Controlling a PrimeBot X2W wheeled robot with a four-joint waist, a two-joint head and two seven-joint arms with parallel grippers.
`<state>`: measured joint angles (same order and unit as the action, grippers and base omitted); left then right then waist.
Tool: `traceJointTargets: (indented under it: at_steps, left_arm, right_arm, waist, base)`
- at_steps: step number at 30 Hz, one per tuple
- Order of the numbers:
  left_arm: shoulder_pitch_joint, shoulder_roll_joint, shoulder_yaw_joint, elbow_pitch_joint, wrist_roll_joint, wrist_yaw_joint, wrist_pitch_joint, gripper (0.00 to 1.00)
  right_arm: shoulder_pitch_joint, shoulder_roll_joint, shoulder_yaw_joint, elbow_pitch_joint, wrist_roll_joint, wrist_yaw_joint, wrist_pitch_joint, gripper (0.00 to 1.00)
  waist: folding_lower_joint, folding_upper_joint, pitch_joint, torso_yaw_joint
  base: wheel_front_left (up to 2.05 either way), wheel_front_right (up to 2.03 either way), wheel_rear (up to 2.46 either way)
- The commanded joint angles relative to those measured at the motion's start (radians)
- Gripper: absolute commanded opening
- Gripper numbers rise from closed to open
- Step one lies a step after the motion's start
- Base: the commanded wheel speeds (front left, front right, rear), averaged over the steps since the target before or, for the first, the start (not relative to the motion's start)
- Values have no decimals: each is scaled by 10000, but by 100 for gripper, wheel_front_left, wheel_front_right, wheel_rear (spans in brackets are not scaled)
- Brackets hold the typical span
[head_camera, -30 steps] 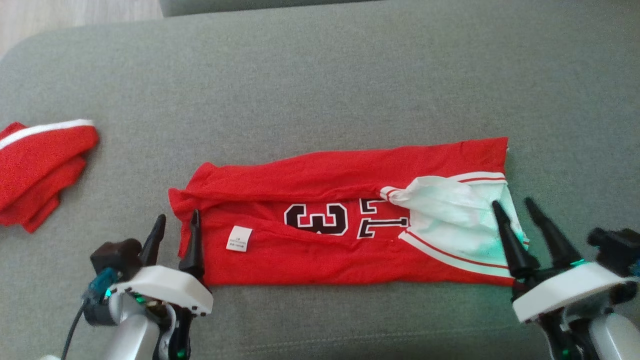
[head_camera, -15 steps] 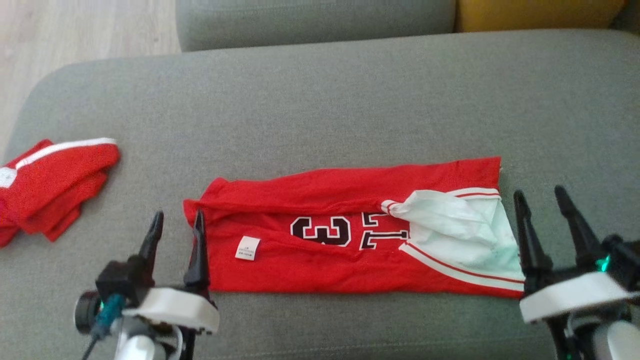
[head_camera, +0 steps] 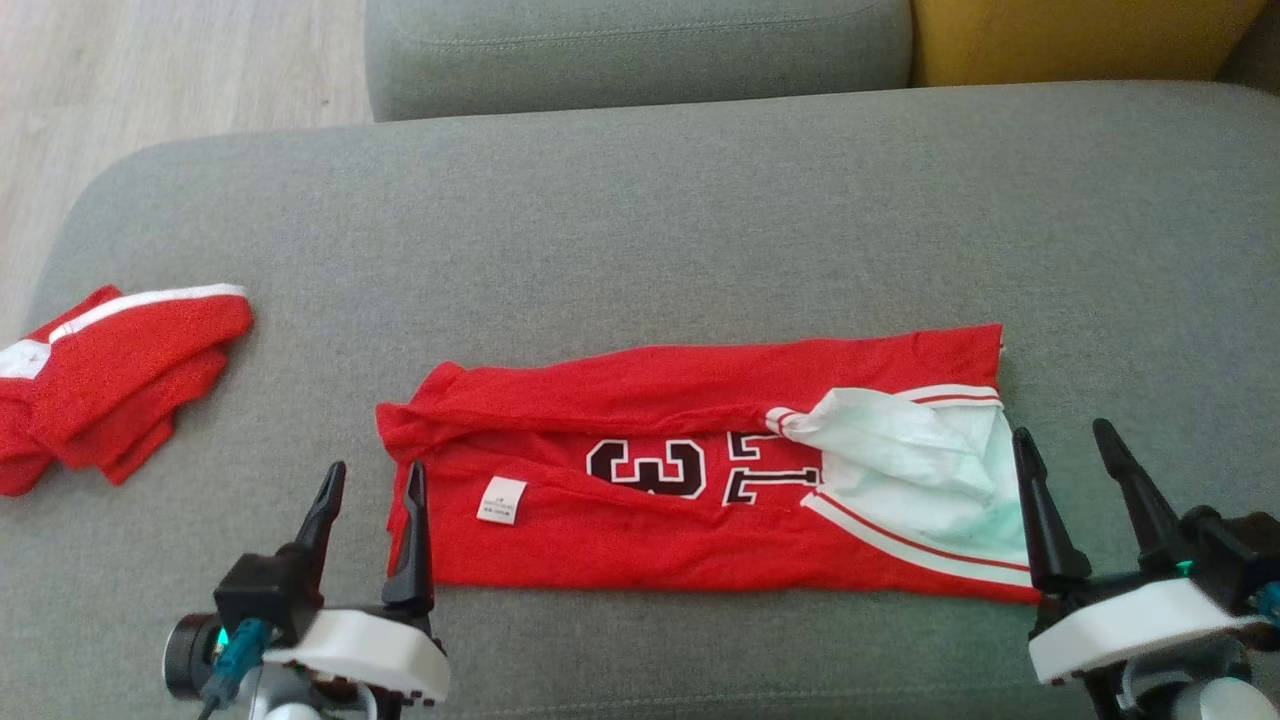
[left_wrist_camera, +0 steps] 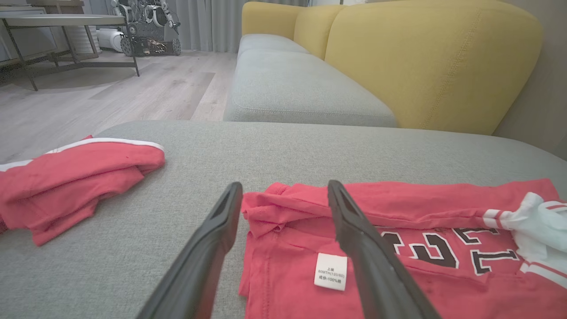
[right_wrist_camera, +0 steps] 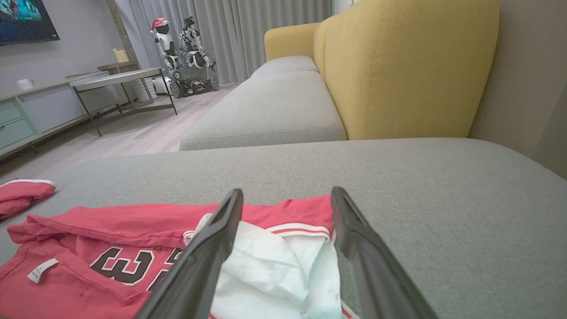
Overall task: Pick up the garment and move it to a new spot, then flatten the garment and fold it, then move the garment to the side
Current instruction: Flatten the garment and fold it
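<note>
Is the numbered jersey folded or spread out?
Folded: the jersey lies as a long narrow band, one long edge doubled over part of the number.

The grey cushion lay bare across its far half and along the near strip, leaving open passage around the red garment, which stretched across the middle as the one broad obstacle. A second red garment sat bunched at the left edge, well apart, with a free lane of cushion between the two. Farther off, another seat cushion and a yellow backrest walled the far side, while wooden floor lay open at far left.
</note>
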<state>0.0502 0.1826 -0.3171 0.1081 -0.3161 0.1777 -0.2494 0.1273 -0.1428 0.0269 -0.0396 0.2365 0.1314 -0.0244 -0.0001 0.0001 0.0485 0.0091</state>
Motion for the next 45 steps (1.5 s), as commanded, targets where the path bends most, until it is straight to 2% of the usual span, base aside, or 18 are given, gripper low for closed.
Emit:
traceJointTargets:
  at_steps: [1,9,15,19,25,34,35,36,45]
  left_arm:
    - [-506,104,255,-236,134,27,-123,100]
    - [-739,67,206,-184,140,-22,-123,100]
    - [-1053,-68,135,-234,213,-52,-124,100]
    - [-1430,-240,85,-118,294,-172,-124,100]
    - [-1734,-496,147,36,409,-308,-124,100]
    - [-1818,-707,354,186,551,-473,-124,100]
    - [-1826,-726,377,201,569,-496,-124,100]
    - [-1836,-743,402,210,584,-520,-124,100]
    - [-1825,-828,624,249,737,-686,-124,100]
  right_arm:
    - [-276,-128,192,-282,-55,-7,7,100]
    - [-477,-185,14,63,181,-7,130,100]
    - [-1272,-565,-278,1289,459,-7,465,100]
    - [-2085,-935,36,2589,590,-7,971,100]
    - [-2718,-1068,396,3801,949,-7,2061,100]
    - [-2801,-1010,822,4334,1591,-7,3276,100]
    - [-2779,-1020,894,4306,1683,-7,3372,33]
    - [-2761,-1015,925,4263,1796,-7,3440,0]
    - [-2688,-1320,802,3606,2167,-7,2949,0]
  waist:
    - [1,-1,34,28]
    - [1,-1,231,145]
    - [1,-1,691,325]
    - [1,-1,1147,549]
    - [1,-1,1478,707]
    - [1,-1,1568,649]
    - [1,-1,1561,631]
    - [1,-1,1553,607]
    - [1,-1,1416,380]
  base:
    - [0,0,0]
    - [0,0,0]
    - [0,0,0]
    - [0,0,0]
    - [0,0,0]
    - [0,0,0]
    - [0,0,0]
    - [0,0,0]
    - [0,0,0]
